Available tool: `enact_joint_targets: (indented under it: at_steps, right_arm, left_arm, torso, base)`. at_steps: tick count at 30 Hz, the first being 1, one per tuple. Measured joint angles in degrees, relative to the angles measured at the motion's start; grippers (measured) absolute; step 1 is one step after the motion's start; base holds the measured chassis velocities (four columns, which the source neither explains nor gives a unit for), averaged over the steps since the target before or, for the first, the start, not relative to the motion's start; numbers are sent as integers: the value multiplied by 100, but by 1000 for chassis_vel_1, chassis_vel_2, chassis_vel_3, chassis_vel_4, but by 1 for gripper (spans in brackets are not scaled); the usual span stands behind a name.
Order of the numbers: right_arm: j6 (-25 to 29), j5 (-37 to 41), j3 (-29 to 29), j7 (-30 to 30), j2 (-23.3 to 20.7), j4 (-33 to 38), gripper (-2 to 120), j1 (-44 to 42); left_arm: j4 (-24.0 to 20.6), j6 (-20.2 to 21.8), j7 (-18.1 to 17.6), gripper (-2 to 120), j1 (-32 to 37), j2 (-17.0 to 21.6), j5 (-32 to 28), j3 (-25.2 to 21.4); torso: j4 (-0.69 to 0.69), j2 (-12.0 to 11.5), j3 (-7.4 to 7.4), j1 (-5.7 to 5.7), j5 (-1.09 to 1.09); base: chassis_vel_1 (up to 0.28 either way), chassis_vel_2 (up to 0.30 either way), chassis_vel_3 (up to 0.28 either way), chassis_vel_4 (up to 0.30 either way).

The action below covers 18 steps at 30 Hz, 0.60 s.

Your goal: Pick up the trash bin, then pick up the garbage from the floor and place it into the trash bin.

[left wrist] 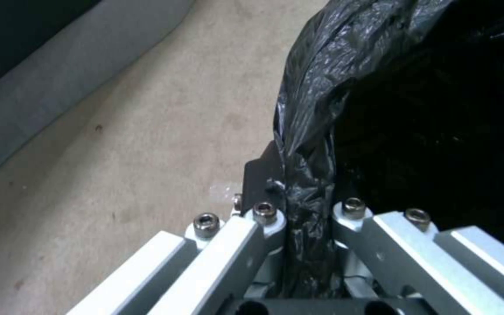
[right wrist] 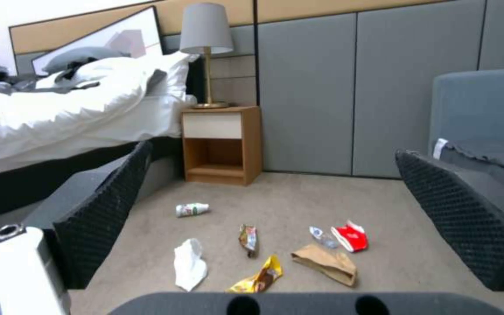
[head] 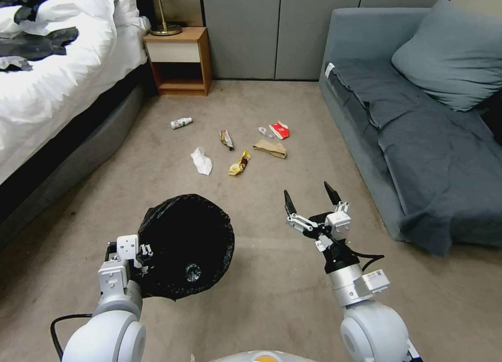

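Note:
The trash bin [head: 185,244], covered by its glossy black bag [left wrist: 380,109], hangs at lower left with my left gripper [head: 142,252] shut on its rim; the bag is pinched between the fingers [left wrist: 258,218]. My right gripper [head: 311,197] is open in the air above bare carpet, nearer than the garbage. On the floor lie a white bottle [head: 181,123] [right wrist: 192,209], a crumpled tissue [head: 202,161] [right wrist: 190,264], a yellow wrapper [head: 239,163] [right wrist: 259,276], a brownish wrapper [head: 226,139] [right wrist: 248,239], a brown paper bag [head: 270,148] [right wrist: 325,263], a red carton [head: 280,130] [right wrist: 350,236] and a small clear bottle [head: 263,131].
A bed [head: 47,74] runs along the left, a grey sofa [head: 418,121] along the right. A wooden nightstand [head: 180,61] with a lamp [right wrist: 206,52] stands against the back wall. Open carpet [head: 261,278] lies between me and the litter.

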Motion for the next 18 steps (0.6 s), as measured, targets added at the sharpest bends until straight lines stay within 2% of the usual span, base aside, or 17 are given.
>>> enact_joint_targets:
  at_steps: [18]
  right_arm:
    - [-11, -6, -41, -5, -37, -19, 99, -5]
  left_arm:
    - [2, -25, -2, 1, 28, 10, -7, -40]
  torso:
    - [0, 0, 0, 0, 0]
  base:
    - [-133, 135, 137, -138]
